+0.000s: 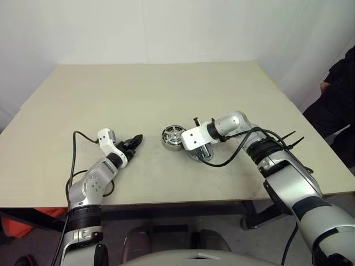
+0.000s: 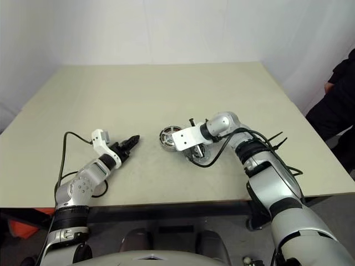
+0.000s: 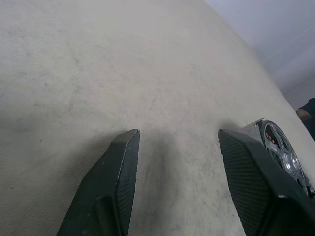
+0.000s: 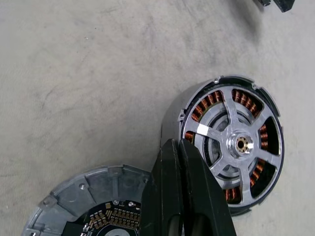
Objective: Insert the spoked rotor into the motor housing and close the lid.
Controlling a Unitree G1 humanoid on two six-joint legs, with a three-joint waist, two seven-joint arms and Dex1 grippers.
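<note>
rotor seated in the housing, lid beside it on the beige table.

you see the shiny silver spoked rotor inside the round grey motor housing with copper windings. the right gripper, fingers pressed together and holding nothing, is just beside the housing. the dull grey lid lies near the housing. the left gripper, fingers spread, is well apart from the housing.
</note>
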